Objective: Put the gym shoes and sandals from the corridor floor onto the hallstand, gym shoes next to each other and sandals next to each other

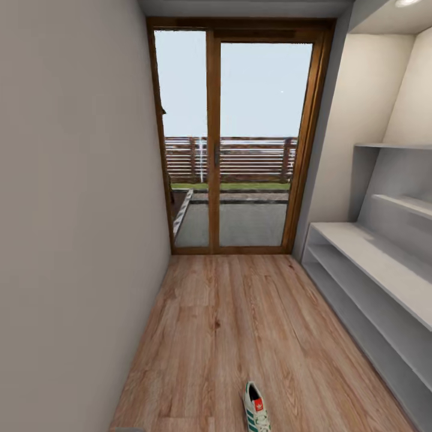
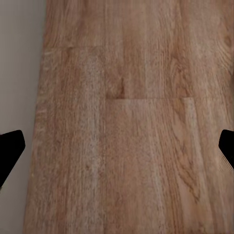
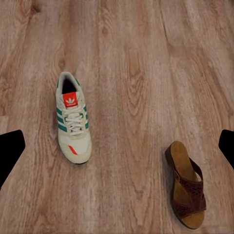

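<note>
One cream-white lace-up gym shoe w/ green stripes [image 3: 73, 119] lies on the light brown wood-plank floor [image 3: 141, 63], well apart from a dark brown leather sandal w/ tan footbed [image 3: 186, 185]. Pale grey hallstand w/ long open shelves [image 1: 384, 264] stands along the corridor's right side. My left gripper [image 2: 117, 148] & right gripper [image 3: 117, 148] both hang spread wide above the planks, holding nothing

It was a home's entrance corridor: wood-plank floor [image 1: 240, 324], a glazed wooden door [image 1: 240, 138] opening onto a fenced terrace, a pale grey hallstand [image 1: 384, 264], and a gym shoe [image 1: 257, 408] and sandal [image 3: 186, 185] lying about.
</note>
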